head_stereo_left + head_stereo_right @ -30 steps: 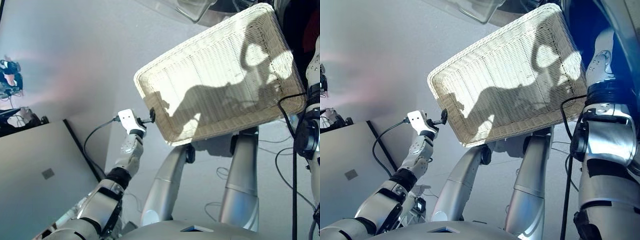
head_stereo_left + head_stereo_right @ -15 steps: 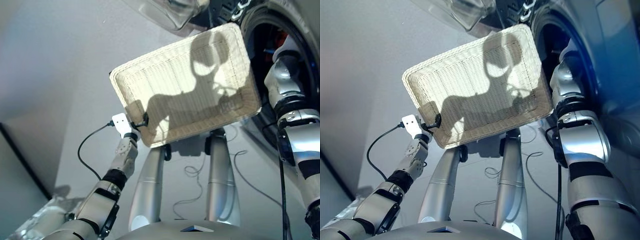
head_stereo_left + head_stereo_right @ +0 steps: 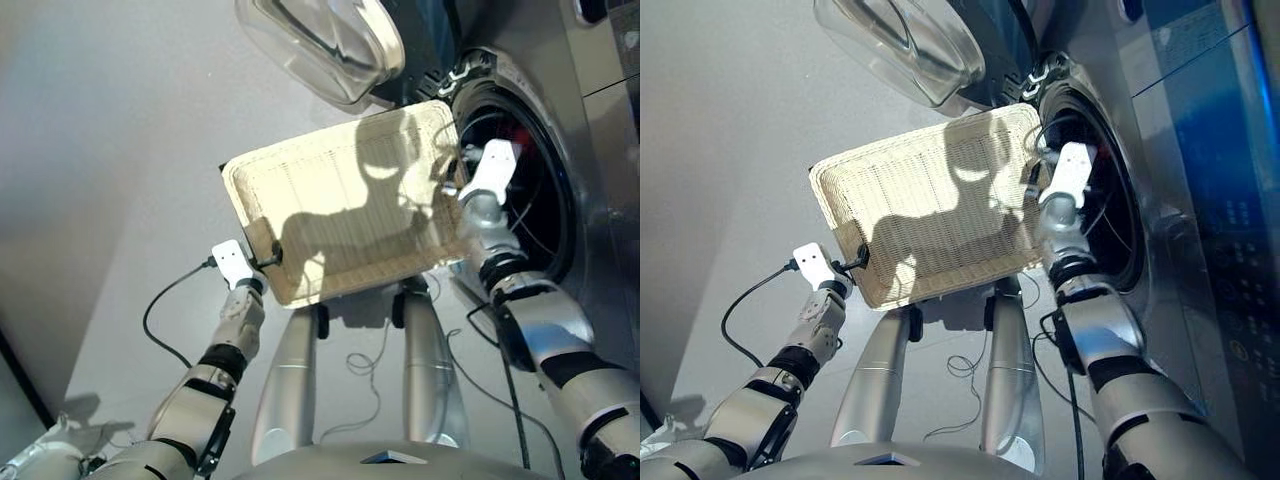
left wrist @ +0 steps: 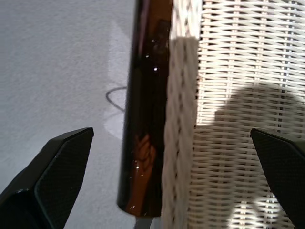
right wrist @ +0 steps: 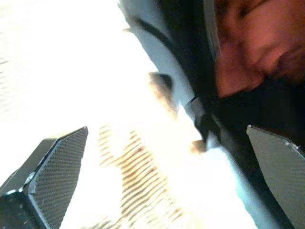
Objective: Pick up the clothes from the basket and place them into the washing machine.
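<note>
Empty cream woven basket [image 3: 340,215] beside the open dark grey front-loading washing machine [image 3: 1200,200], centre and right of the head views.

No garment is seen in the basket; red-orange cloth [image 5: 252,43] is visible past the dark porthole rim in the right wrist view, so the clothes are judged to lie already in the drum. The left gripper [image 3: 272,257] is held at the basket's lower left edge, fingers [image 4: 52,176] spread wide to either side of the rim and a dark brown bar [image 4: 143,109], gripping nothing. The right gripper [image 5: 162,176] is placed at the porthole mouth, fingers likewise wide and empty, probably after a release. The round clear-glass door [image 3: 320,45] is swung open at upper centre. Small icons on the panel are seen, but no writing can be read.
</note>
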